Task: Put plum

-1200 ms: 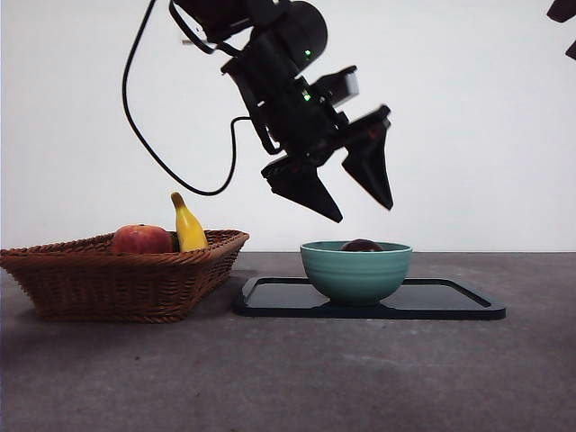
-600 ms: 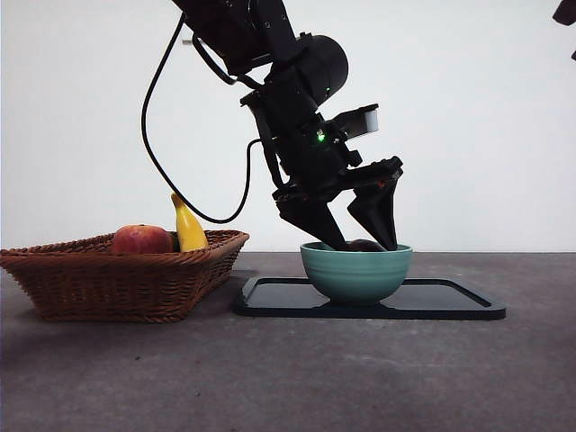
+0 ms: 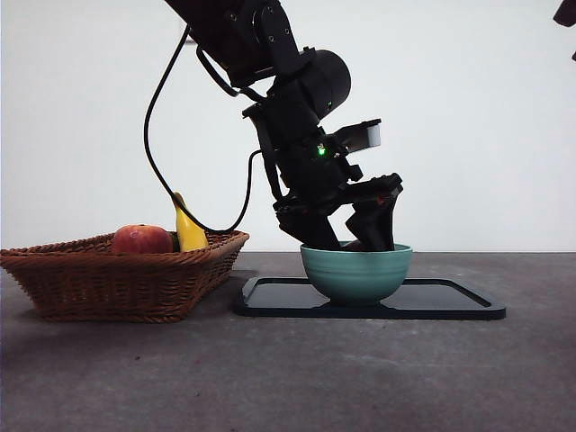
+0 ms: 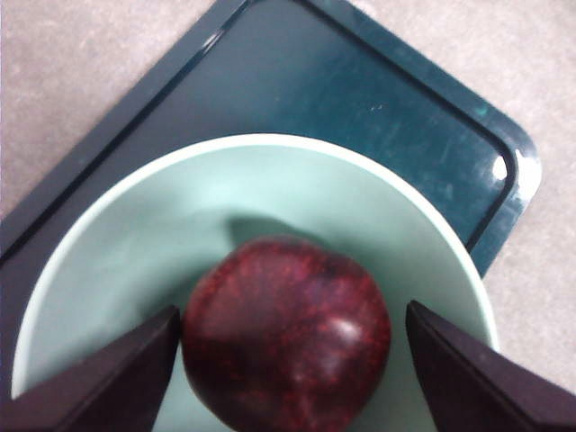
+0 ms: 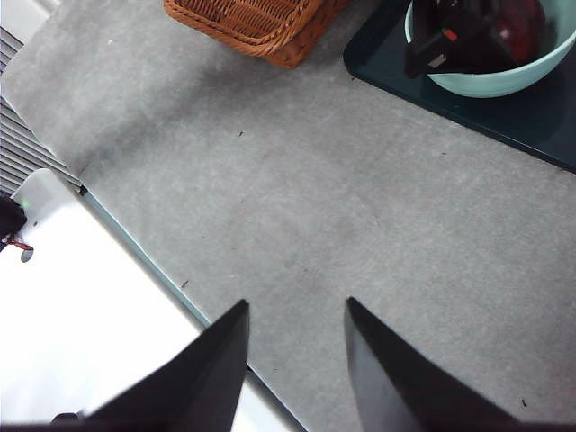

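The plum (image 4: 288, 342), dark maroon and glossy, lies in a pale green bowl (image 4: 135, 252) on a dark tray (image 4: 360, 90). My left gripper (image 4: 292, 315) is open, with one jaw on each side of the plum. One jaw is at the plum's skin and the other stands a little off it. In the front view this gripper (image 3: 355, 245) reaches down into the bowl (image 3: 355, 274), and its jaws hide most of the plum. My right gripper (image 5: 295, 304) is open and empty over bare table, away from the bowl (image 5: 504, 81).
A wicker basket (image 3: 117, 279) stands left of the tray (image 3: 450, 304) and holds a red-orange peach-like fruit (image 3: 141, 239) and a yellow banana (image 3: 187, 229). The right arm shows as a black tip (image 3: 567, 11) at the top right corner. The table's front edge appears in the right wrist view.
My left gripper has come down from above the bowl into it, and its jaws now stand on either side of the plum. The plum, bowl and basket have not moved.
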